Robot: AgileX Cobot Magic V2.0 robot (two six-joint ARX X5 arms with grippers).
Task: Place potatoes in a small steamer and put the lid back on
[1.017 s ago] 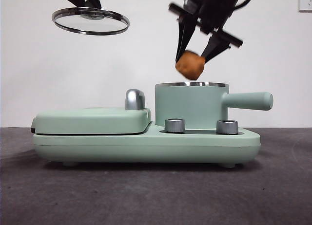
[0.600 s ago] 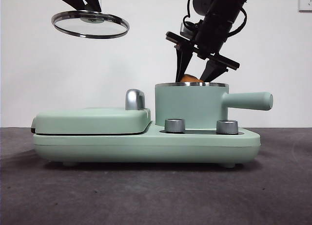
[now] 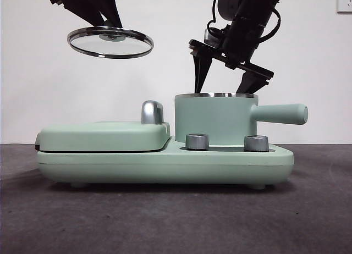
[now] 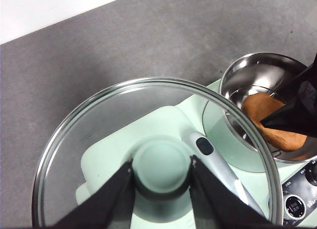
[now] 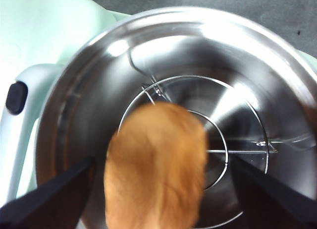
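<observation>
Left gripper [image 4: 161,172] is clamped on the glass lid [image 4: 148,154] by its knob, which looks fragile and slick, while the right gripper [image 5: 161,189] hangs spread open around the potato [image 5: 154,167].

You had no clear way into the small steamer [image 3: 215,118]: the right gripper [image 3: 224,78] stood spread over its rim, the potato [image 5: 154,165] filling the middle. The lid [image 3: 110,42] hung well aside, above the griddle cover [image 3: 104,136].

orange-brown potato [image 5: 154,165], mint-green steamer [image 3: 214,118] with shiny steel rim, clear lid [image 3: 110,42] with mint-green knob [image 4: 161,164], dark grey table [image 3: 165,221]
</observation>
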